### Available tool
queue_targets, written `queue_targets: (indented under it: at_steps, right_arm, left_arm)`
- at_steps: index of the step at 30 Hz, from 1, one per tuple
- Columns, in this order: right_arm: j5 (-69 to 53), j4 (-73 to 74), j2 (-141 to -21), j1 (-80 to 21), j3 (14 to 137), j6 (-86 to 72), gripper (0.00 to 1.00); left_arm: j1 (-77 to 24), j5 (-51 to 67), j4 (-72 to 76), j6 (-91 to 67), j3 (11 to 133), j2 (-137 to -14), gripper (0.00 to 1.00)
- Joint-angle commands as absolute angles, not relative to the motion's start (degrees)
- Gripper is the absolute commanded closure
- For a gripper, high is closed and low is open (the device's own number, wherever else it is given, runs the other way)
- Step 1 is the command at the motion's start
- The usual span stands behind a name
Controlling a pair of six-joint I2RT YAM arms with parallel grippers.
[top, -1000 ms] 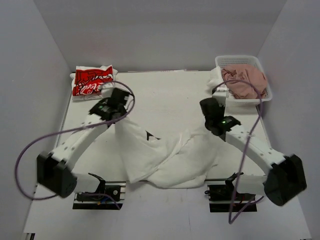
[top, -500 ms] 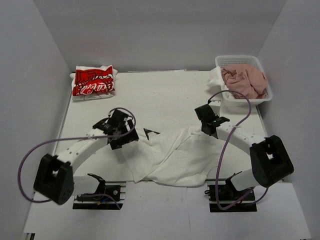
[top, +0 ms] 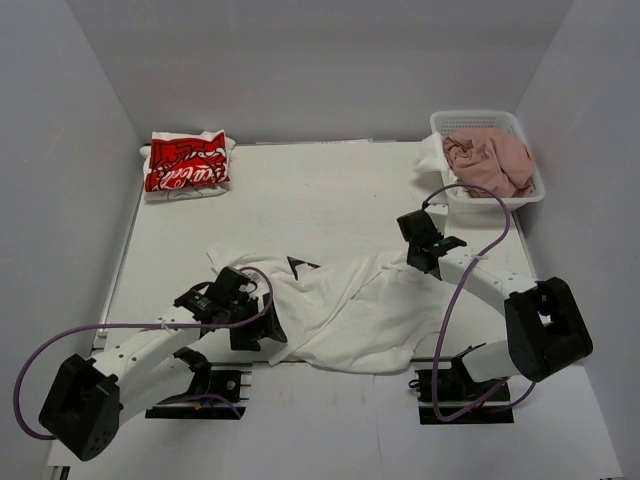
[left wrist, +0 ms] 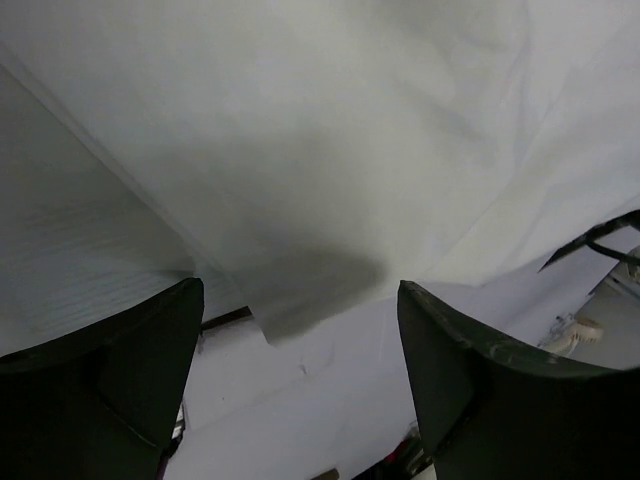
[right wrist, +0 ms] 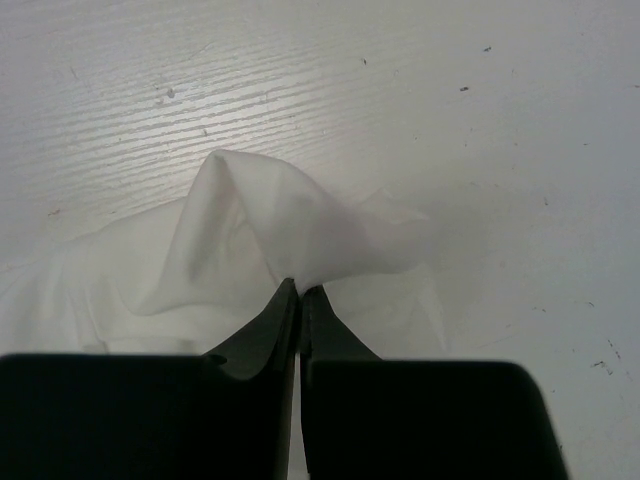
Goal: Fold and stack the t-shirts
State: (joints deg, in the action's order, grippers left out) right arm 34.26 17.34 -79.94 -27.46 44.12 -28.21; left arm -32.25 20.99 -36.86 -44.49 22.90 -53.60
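Note:
The large white t-shirt [top: 345,310] lies crumpled across the near middle of the table, a small dark print [top: 298,266] showing. My left gripper [top: 258,328] hovers open over its near left edge; in the left wrist view [left wrist: 300,345] nothing is between the fingers [left wrist: 110,370] and the cloth [left wrist: 350,150] lies below. My right gripper [top: 420,250] is shut on a raised fold of the shirt's far right edge [right wrist: 265,225], pinched at the fingertips [right wrist: 300,292]. The white shirt with red script print [top: 186,163] lies folded at the far left. The dusty-pink shirt [top: 490,160] sits in the basket.
The white mesh basket [top: 535,192] stands at the far right corner with a bit of white cloth [top: 432,160] hanging over its left side. Grey walls close in the table on three sides. The arm bases and purple cables sit at the near edge.
My left gripper let go of the shirt corner it held up and swung back toward the near edge. The shirt dropped crumpled onto the table. My right gripper stayed shut, moving down.

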Motion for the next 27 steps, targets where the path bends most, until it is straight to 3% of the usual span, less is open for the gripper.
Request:
queue_targets:
  at_steps: [1,7,11,14,15,16,24,27]
  right_arm:
    - [34.2,15.9,-78.6,-26.7,43.5,-29.0,1.0]
    - [34.0,15.9,-78.8,-26.1,43.2,-29.1,1.0]
    - [33.5,15.9,-79.4,-25.8,43.4,-29.0,1.0]
    - [33.6,15.9,-78.8,-25.6,43.2,-29.0,1.0]
    - [33.7,16.1,-78.5,-25.4,43.1,-28.9,1.0]
    - [33.5,16.0,-78.3,-25.4,42.9,-28.9,1.0]
    - [33.1,17.4,-71.8,-25.1,45.0,-27.7,1.0]
    - [33.6,19.1,-65.3,-25.2,47.4,-26.6,1.0]
  left_arm:
    - [-34.7,25.2,-36.7,-44.7,22.1,-54.7,0.13]
    - [-37.7,23.6,-36.5,-45.4,20.3,-55.5,0.21]
    - [-39.0,23.0,-34.6,-46.2,18.9,-59.9,0.37]
    - [-40.4,22.5,-33.5,-46.2,21.5,-62.2,0.69]
    - [-41.0,22.0,-33.5,-46.2,22.2,-62.2,0.91]
    - [-41.0,22.0,-33.5,-46.2,22.8,-62.2,1.0]
    - [-42.1,16.4,-41.2,-43.7,39.2,-52.8,1.0]
    - [-42.1,8.7,-42.7,-42.5,48.6,-50.8,1.0]
